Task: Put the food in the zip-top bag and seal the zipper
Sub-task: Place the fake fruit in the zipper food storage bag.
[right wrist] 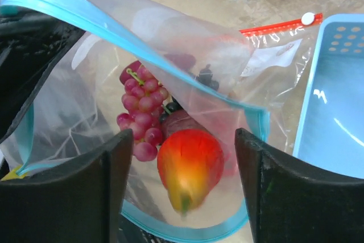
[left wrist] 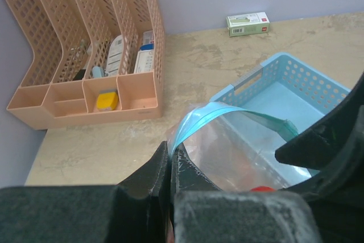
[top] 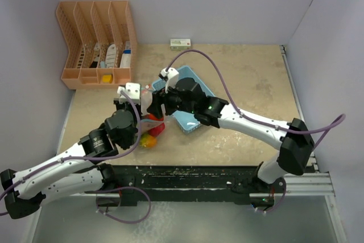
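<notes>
Looking down from the top camera: got the zip-top bag point(top: 149, 108) held up mid-bench point(top: 250, 78), right between the two arms, with the mouth propped open. Seeing the left end effector point(left wrist: 170, 160) pinched fully shut on the bag's blue zipper rim. Got the right end effector point(right wrist: 183, 139) angled into the mouth, fingers spread fairly wide and gripping nothing. Spotting a red-orange mango point(right wrist: 189, 166) smack between those fingers, clear of both, blurry, inside the blue rim. Deeper in the bag: a bunch of pinkish-purple grapes point(right wrist: 141, 109), a maroon piece point(right wrist: 179, 119) just behind the mango, plus a darker bunch point(right wrist: 205, 77) further back. From the top view, also catching a red piece point(top: 157, 128) and a yellow-orange piece point(top: 148, 140) at the bag's near end, just by the left wrist. Can't tell exactly what those two are. Got a light blue basket point(top: 187, 124) right beside the bag, partly under the right arm. Also a second bag with a red slider point(right wrist: 284, 25) lying flat next to the basket. Orange rack point(top: 96, 38) parked at the far left corner, with white bottles and a yellow bit in its slots. Small green-and-white box point(top: 180, 42) sitting against the back wall.
</notes>
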